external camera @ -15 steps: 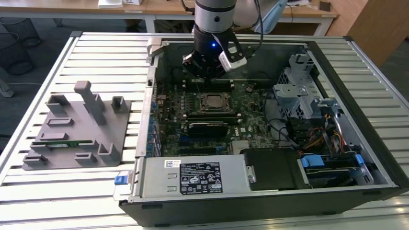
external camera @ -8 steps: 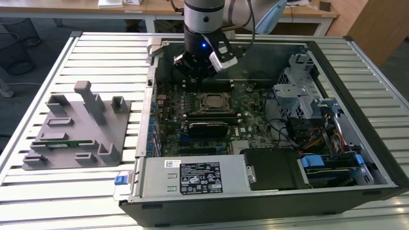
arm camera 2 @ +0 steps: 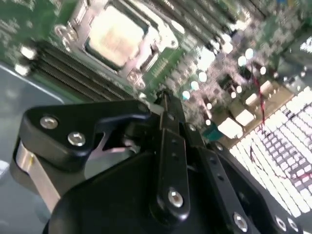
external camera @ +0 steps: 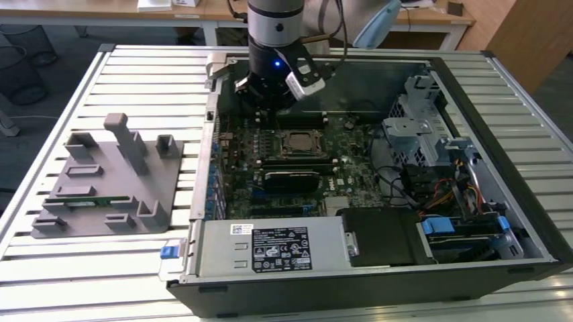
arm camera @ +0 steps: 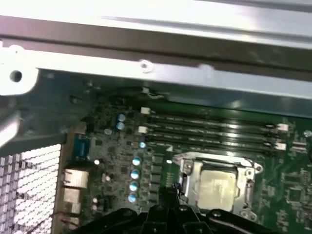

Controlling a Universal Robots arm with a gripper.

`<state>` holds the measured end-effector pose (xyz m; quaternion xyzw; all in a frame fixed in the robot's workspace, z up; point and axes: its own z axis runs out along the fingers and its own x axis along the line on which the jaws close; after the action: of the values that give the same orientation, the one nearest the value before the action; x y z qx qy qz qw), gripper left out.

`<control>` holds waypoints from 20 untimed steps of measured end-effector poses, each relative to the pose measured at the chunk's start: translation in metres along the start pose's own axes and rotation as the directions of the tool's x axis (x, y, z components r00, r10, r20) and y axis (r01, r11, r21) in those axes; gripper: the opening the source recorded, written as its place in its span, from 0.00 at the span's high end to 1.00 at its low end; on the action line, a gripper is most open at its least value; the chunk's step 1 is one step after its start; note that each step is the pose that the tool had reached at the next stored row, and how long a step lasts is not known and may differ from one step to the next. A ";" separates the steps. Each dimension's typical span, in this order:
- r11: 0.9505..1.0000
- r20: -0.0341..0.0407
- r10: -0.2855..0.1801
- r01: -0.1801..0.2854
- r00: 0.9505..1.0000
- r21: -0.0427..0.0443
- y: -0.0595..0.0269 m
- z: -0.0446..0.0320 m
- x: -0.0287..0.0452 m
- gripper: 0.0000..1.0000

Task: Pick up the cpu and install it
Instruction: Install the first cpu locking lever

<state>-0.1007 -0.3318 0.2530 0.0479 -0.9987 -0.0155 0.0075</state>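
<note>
The cpu [external camera: 298,142] lies flat in its socket on the green motherboard inside the open computer case [external camera: 465,80]. Its pale silver top shows in both wrist views [arm camera 2: 117,33] [arm camera: 217,185], framed by the metal socket bracket. My gripper [external camera: 260,111] hangs over the board near the case's back wall, a little toward the exterior view's left of the socket. Its black fingers [arm camera 2: 165,112] meet at the tip, shut, with nothing between them. In the first wrist view the gripper [arm camera: 169,191] sits just beside the socket's edge.
A grey plastic tray [external camera: 54,225] with upright blocks stands on the slatted table at the exterior view's left, with a green memory stick [external camera: 85,199] lying in it. Inside the case are memory slots [arm camera: 209,129], a power supply [external camera: 268,248] and a drive cage [external camera: 417,131].
</note>
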 end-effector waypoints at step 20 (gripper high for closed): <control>1.000 0.000 0.004 -0.004 1.000 0.000 0.0231 0.0008 -0.0088 0.89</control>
<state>-0.0942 -0.3080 0.2528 0.0458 -0.9988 -0.0155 0.0074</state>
